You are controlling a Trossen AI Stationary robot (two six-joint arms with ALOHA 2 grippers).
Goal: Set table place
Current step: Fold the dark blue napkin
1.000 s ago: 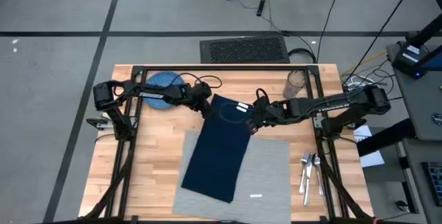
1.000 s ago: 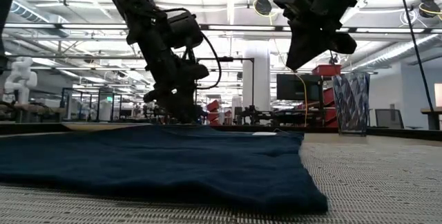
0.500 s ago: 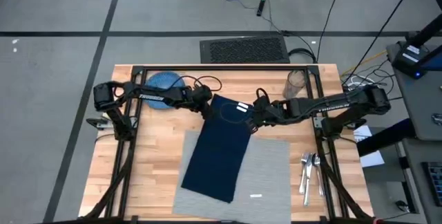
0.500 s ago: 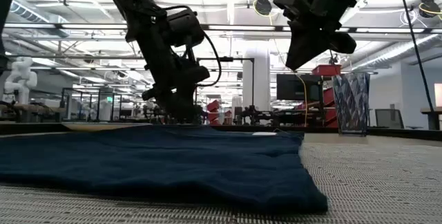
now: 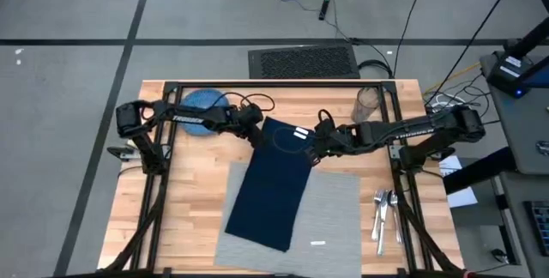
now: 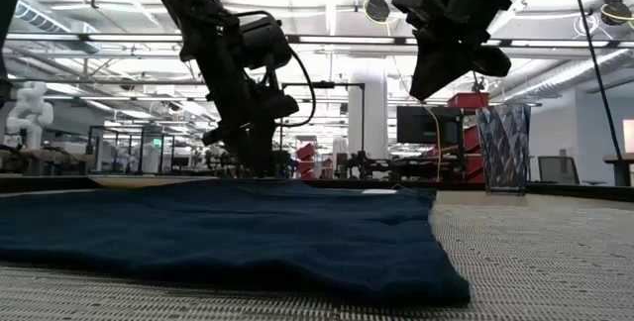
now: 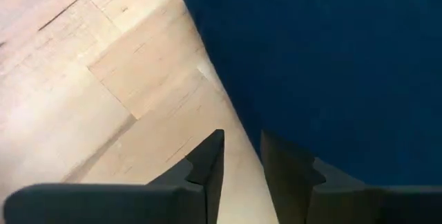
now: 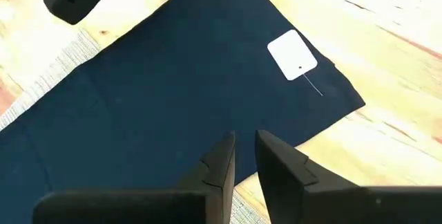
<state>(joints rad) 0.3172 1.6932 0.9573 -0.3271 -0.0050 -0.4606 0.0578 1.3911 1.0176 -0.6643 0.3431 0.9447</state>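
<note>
A dark navy napkin (image 5: 274, 179) lies flat and slanted, its near part on the light-grey placemat (image 5: 330, 209) and its far end, with a white tag (image 8: 292, 54), on the wooden table (image 5: 189, 201). My left gripper (image 5: 256, 132) hangs low over the napkin's left edge near its far corner (image 7: 242, 148), fingers nearly together and empty. My right gripper (image 5: 314, 154) hovers higher over the napkin's right edge (image 8: 245, 144), fingers close together and holding nothing.
A blue dish (image 5: 204, 102) sits at the far left of the table, behind my left arm. A clear glass (image 5: 369, 102) stands at the far right. Cutlery (image 5: 383, 211) lies right of the placemat. Bare wood shows left of the napkin.
My left gripper has barely moved, just above the napkin's far end. The napkin and the right gripper have stayed put.
</note>
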